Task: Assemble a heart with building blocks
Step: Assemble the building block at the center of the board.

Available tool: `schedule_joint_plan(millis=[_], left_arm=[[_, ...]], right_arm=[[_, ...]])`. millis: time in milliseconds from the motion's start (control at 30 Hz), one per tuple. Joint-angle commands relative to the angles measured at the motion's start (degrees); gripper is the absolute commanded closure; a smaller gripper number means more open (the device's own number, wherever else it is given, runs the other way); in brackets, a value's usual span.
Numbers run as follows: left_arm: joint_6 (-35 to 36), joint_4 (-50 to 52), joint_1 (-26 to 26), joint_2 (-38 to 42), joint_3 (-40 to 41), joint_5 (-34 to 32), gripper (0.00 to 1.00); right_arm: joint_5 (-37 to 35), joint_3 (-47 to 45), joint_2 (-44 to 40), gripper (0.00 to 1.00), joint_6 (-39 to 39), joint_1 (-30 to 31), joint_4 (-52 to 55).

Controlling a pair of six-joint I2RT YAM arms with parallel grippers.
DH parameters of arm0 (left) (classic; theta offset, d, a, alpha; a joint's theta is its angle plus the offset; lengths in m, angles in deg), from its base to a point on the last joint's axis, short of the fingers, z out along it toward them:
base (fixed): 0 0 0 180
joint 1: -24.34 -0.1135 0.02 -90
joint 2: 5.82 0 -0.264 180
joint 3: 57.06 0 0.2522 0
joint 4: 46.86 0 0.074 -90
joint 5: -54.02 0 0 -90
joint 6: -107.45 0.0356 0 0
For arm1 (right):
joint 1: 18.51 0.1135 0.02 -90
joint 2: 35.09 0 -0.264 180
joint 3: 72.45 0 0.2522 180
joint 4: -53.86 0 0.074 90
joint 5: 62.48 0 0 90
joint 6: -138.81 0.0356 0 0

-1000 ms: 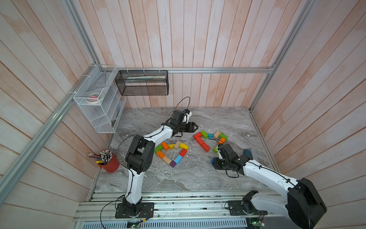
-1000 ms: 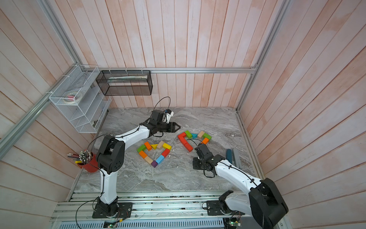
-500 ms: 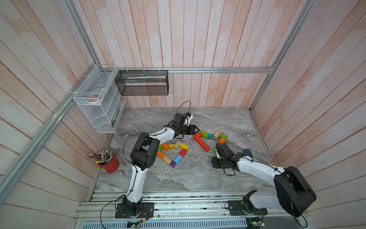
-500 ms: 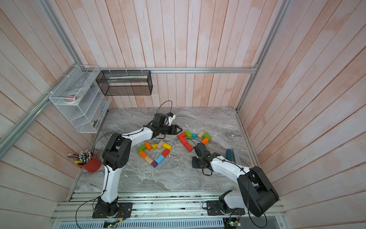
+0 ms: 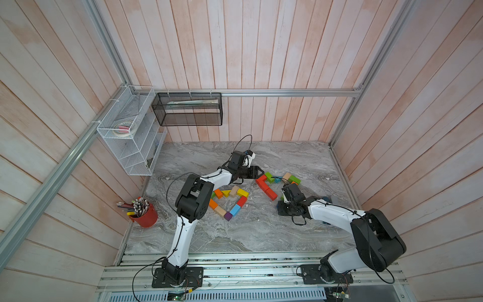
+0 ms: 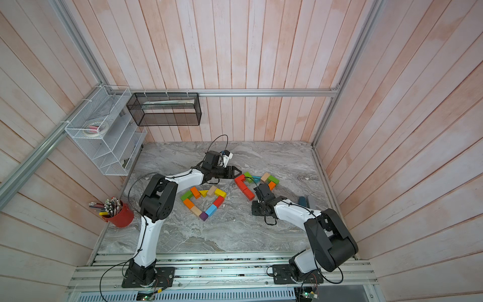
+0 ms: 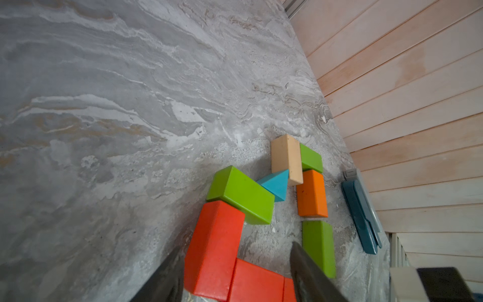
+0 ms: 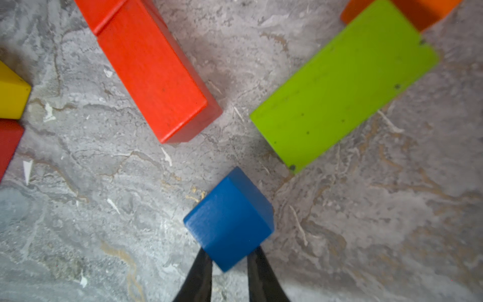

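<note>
Several building blocks form a closed heart outline (image 5: 228, 201) on the marble table in both top views. To its right lies a looser group with red bricks (image 5: 264, 184), green, teal, tan and orange pieces. My left gripper (image 7: 235, 252) is open, its fingers straddling the red bricks (image 7: 214, 245) at the group's near end; in a top view it sits at that group's left tip (image 6: 236, 172). My right gripper (image 8: 230, 251) is shut on a blue cube (image 8: 230, 219), pinched by one corner close above the table, below a red brick (image 8: 156, 78) and a green brick (image 8: 339, 86).
A red cup of pencils (image 5: 145, 215) stands at the table's left edge. A white wire shelf (image 5: 130, 133) and a black mesh basket (image 5: 188, 109) hang on the walls. A dark teal flat case (image 7: 362, 209) lies along the right wall.
My right gripper's jaws have narrowed onto the blue cube and its elbow has swung inward. The left gripper has come down a little, close to the red bricks.
</note>
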Motion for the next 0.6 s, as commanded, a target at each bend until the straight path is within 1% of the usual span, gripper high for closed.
schedule_joint_plan(millis=[0,267,567], left_arm=[[-0.2,-1.0,-0.3,-1.9,-2.5,1.5,0.35],[-0.4,-1.5,-0.3,-3.1,-2.8,1.9,0.35],[-1.5,-2.5,-0.3,-3.5,-2.5,3.4,0.35]], right_arm=[[-0.6,2.0,1.4,0.75,-1.7,-0.9,-0.4],[0.4,4.0,3.2,0.74,-3.3,-2.2,-0.7],[1.1,5.4,4.7,0.74,-3.1,-2.6,-1.4]])
